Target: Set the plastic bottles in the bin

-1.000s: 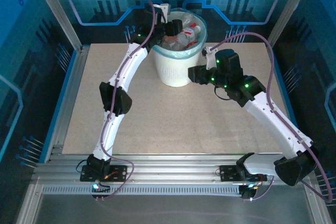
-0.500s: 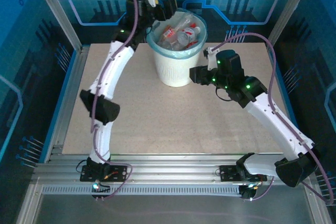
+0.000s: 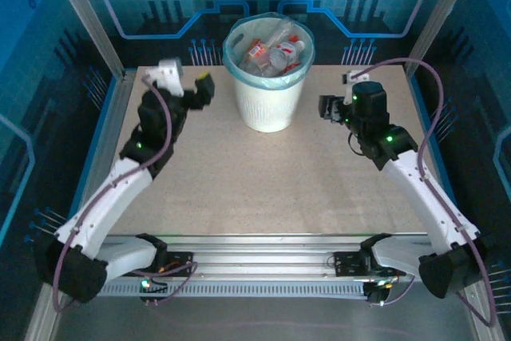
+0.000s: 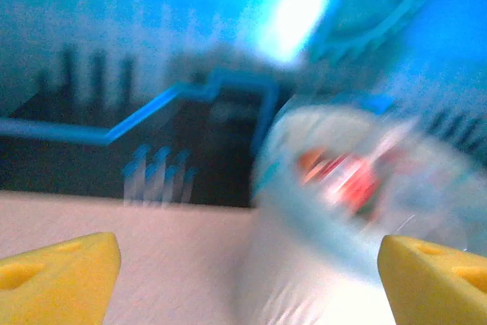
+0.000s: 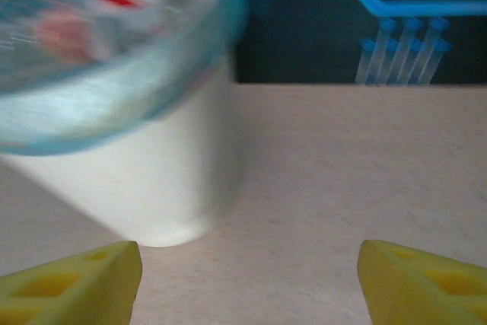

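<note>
At the 12 o'clock edge of the table (image 3: 263, 189), in the top view, the bin (image 3: 267, 109) stands upright with its blue liner folded over the rim. The bottles (image 3: 271, 49) lie heaped inside it. They are clear, with red labels, and the pile reaches close to the rim.

The left gripper (image 3: 192, 89) hangs at the bin's 9 o'clock, near the white wall but apart from it, above the bare table. In the left wrist view its yellow pads (image 4: 61, 275) sit at 8 and 4 o'clock of the picture. They are spread wide, so the left gripper (image 4: 243, 287) is released. That view is blurred: the bin (image 4: 304, 279) shows as a pale shape toward 4 o'clock, and the bottles (image 4: 346, 176) are red and white smears at its mouth.

The right gripper (image 3: 329, 109) hangs at the bin's 3 o'clock, near the wall and not touching it. In the right wrist view its pads (image 5: 72, 283) sit wide apart in the lower corners, so the right gripper (image 5: 247, 283) is released too. The bin (image 5: 144, 188) stands on the table (image 5: 342, 173) toward 10 o'clock, clear of both pads. The bottles (image 5: 114, 1) show in its open mouth.
</note>
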